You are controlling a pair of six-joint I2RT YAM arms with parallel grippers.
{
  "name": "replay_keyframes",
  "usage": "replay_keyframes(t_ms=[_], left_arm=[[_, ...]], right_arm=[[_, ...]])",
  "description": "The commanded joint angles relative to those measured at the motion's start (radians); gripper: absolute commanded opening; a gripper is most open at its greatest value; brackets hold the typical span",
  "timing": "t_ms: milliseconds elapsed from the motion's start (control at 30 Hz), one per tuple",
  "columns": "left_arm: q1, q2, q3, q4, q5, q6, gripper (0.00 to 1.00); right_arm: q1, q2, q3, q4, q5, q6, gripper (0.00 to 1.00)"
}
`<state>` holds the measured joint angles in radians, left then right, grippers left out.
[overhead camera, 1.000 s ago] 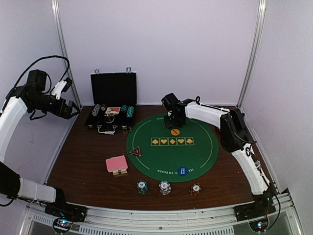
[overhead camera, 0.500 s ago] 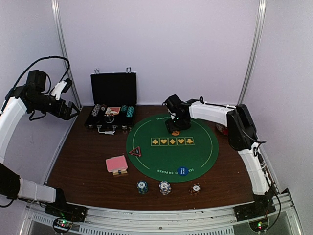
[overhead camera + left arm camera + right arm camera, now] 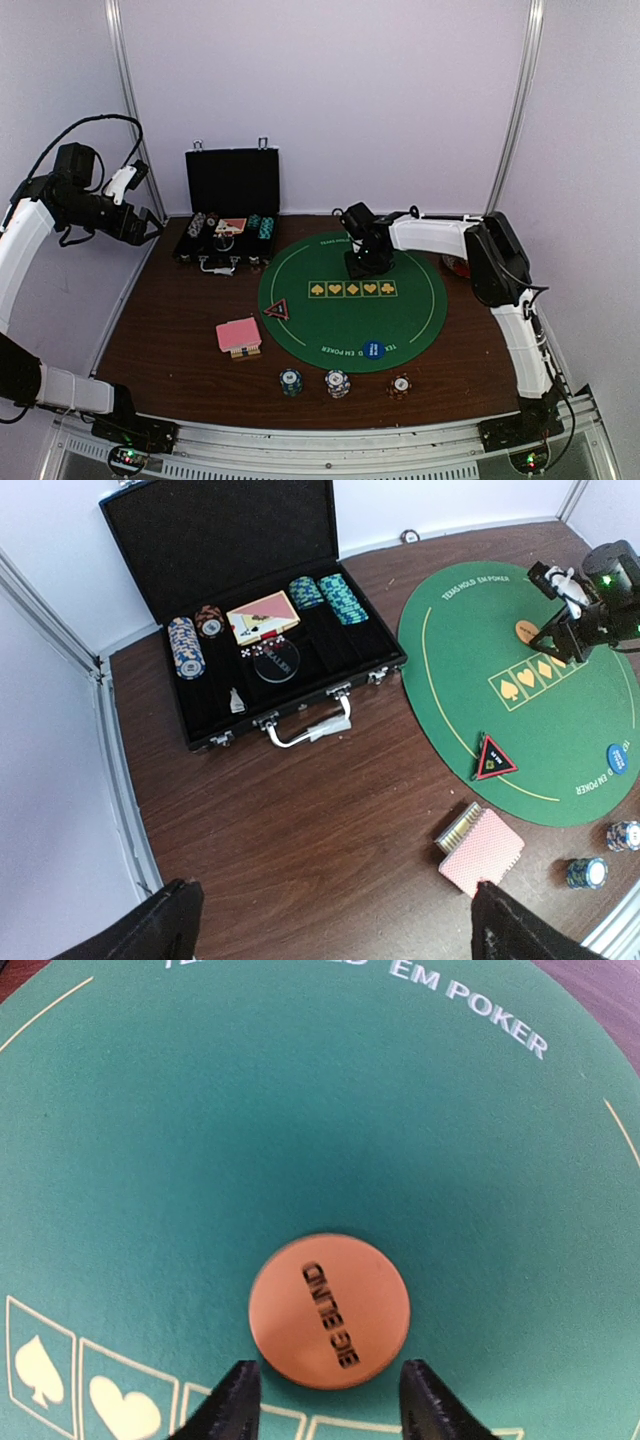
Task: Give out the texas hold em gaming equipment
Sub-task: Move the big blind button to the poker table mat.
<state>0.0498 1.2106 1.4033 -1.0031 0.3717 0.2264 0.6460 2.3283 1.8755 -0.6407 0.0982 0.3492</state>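
Observation:
An orange "BIG BLIND" marker disc (image 3: 329, 1310) lies flat on the green poker mat (image 3: 300, 1110). My right gripper (image 3: 328, 1405) is open just above it, one fingertip on each side of the disc's near edge, gripping nothing. In the top view this gripper (image 3: 368, 262) hides the disc. A blue disc (image 3: 373, 350), a red-edged triangle (image 3: 277, 310), a pink-backed card deck (image 3: 238, 335) and three chip stacks (image 3: 291, 381) (image 3: 338, 383) (image 3: 401, 384) sit toward the front. My left gripper (image 3: 340, 930) hangs open and empty, high at the left.
The open black case (image 3: 228, 240) at the back left holds more chips and cards. A red-and-white bowl (image 3: 455, 265) shows partly behind the right arm. The left arm (image 3: 90, 210) is raised beyond the table's left edge.
The right gripper has moved toward the front and down over the orange disc, hiding it in the top view. The left arm has not moved.

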Motion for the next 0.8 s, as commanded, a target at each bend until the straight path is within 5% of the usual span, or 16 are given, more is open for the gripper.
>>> replay_keyframes(t_ms=[0,600,767], left_arm=[[0.007,-0.008,0.037,0.010,0.009,0.002,0.98],[0.007,0.013,0.035,0.010,-0.011,0.014,0.98],[0.007,0.014,0.038,0.011,-0.019,0.016,0.98]], right_arm=[[0.001,0.072,0.081,-0.009,-0.007,0.020,0.45],[-0.069,0.311,0.467,-0.141,0.071,0.052,0.34],[-0.059,0.270,0.458,-0.128,0.023,-0.012,0.49]])
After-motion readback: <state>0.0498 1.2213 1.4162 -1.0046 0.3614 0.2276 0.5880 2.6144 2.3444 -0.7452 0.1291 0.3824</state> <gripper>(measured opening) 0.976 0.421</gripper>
